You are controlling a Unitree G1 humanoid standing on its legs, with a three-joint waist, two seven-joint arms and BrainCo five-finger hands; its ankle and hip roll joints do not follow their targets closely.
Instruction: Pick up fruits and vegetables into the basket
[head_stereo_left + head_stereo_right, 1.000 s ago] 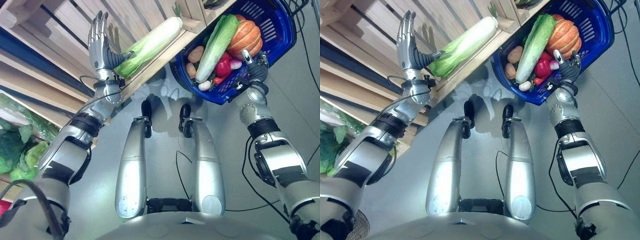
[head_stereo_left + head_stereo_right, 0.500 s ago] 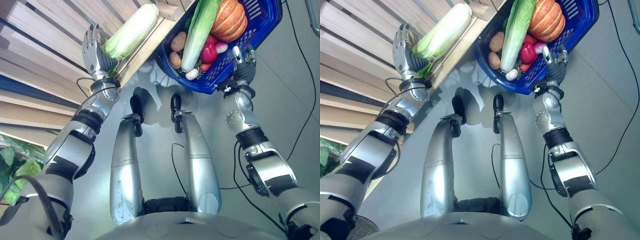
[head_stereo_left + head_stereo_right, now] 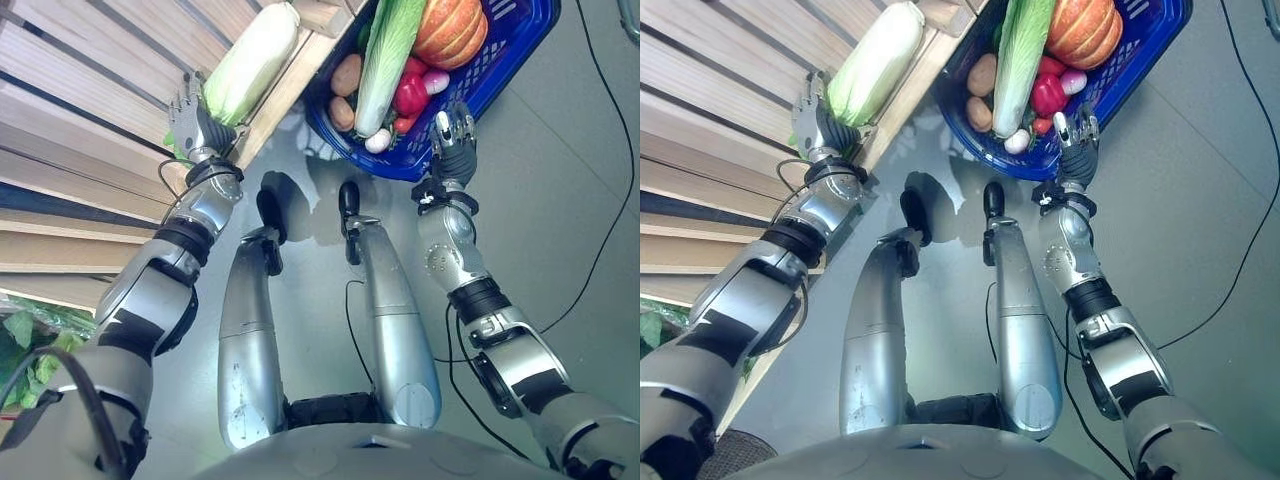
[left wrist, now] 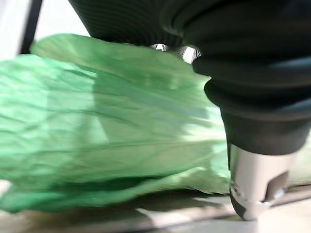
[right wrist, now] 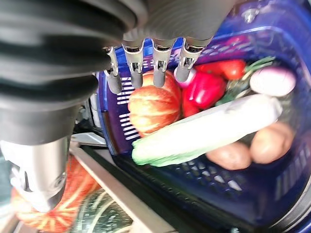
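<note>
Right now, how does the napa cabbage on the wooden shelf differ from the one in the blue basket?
The shelf cabbage lies alone on the wooden shelf, its leafy end against the left hand. The basket cabbage lies in the blue basket among a pumpkin, a red pepper and potatoes, with the right hand at the rim. Both are long, white-stalked and green-leaved.

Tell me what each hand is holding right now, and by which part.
The left hand is at the leafy green end of the napa cabbage on the wooden shelf; whether it grips cannot be told. The right hand holds nothing, open beside the blue basket.
</note>
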